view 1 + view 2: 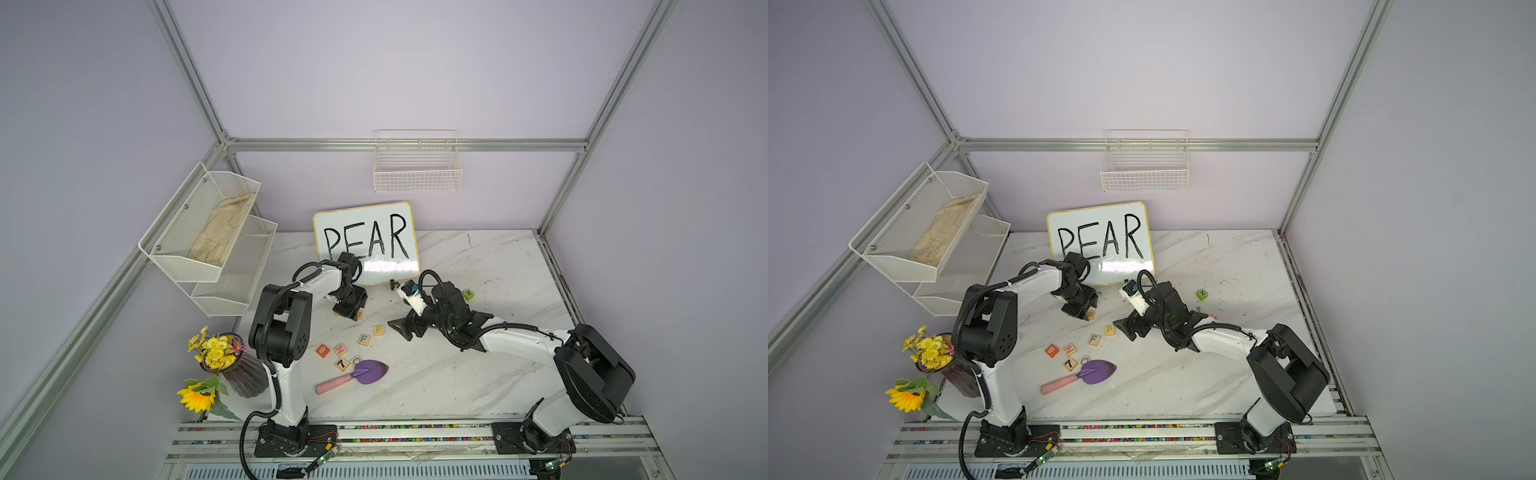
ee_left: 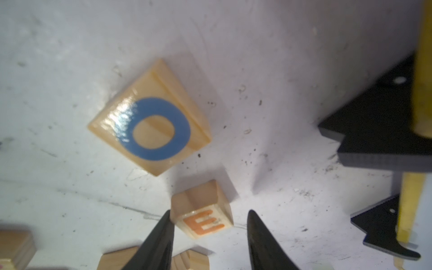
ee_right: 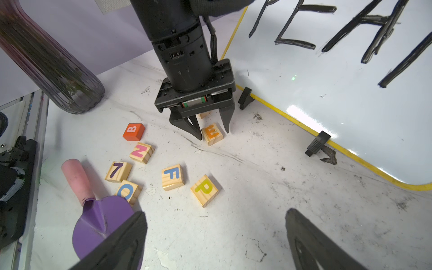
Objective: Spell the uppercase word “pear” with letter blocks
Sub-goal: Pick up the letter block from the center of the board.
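Right wrist view: left gripper (image 3: 212,135) is pointing down at the table (image 3: 257,187), its jaws standing partly apart and straddling the E block (image 3: 213,138).
Grip: one finger (image 2: 161,233) is touching the block's side while the other is standing just clear of it (nothing is being squeezed yet).
E block: lying on the marble with its orange letter facing up, near the foot of the whiteboard (image 3: 327,93), which is leaning at twelve o'clock from the left gripper in both top views.
O tile (image 2: 149,128): lying flat near the E block, not touching it.
P block (image 1: 378,330): sitting at about four o'clock from the left gripper in both top views, yellow letter up, with the F block (image 1: 364,339) just beside it.
Other arm: right gripper (image 3: 215,212) is hanging above the table at three o'clock of the P block, jaws spread wide and holding nothing.
Outer cluster: B block (image 3: 133,132), N block (image 3: 141,152) and 7 block (image 3: 118,171) are sitting toward seven o'clock, with the trowel (image 3: 100,224) lying beyond them.
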`<state>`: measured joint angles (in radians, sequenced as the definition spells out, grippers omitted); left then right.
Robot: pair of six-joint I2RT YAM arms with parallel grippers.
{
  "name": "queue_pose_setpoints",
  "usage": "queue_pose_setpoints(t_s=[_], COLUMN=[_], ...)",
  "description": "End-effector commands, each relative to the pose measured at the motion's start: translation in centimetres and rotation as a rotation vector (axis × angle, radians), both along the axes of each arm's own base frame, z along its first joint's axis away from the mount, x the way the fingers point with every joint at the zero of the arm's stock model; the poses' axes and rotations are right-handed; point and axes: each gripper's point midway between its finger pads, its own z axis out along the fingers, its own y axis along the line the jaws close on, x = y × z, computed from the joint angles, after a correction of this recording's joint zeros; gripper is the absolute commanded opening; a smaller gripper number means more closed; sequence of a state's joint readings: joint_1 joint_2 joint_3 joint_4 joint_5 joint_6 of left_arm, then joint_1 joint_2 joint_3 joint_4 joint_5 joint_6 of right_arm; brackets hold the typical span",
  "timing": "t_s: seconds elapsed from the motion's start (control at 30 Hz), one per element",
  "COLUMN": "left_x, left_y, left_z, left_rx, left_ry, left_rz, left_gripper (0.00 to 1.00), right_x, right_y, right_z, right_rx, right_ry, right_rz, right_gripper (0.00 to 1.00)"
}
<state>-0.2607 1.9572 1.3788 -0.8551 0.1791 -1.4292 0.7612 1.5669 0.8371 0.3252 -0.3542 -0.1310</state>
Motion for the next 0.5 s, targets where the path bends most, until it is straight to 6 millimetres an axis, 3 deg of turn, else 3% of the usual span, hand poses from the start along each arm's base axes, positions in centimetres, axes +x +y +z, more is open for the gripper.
queue_pose_setpoints(t_s=[0.0,0.47], left_x=[1.45,1.14], left_y=[-0.08,-0.04], left_z=[1.58,0.85], left_rx=[-0.015,-0.010], left_ry=[-0.042,-0.024], left_rz=[0.003,-0.010], left_gripper=[0.48,0.47], right_x=[0.15,0.28], right_y=[-0.29,-0.42], right_z=[0.99,0.91], right_rx=[0.025,0.025], right_ry=[-0.028,-0.028], right_rz=[-0.007,-0.013], right_gripper=[0.95,0.95])
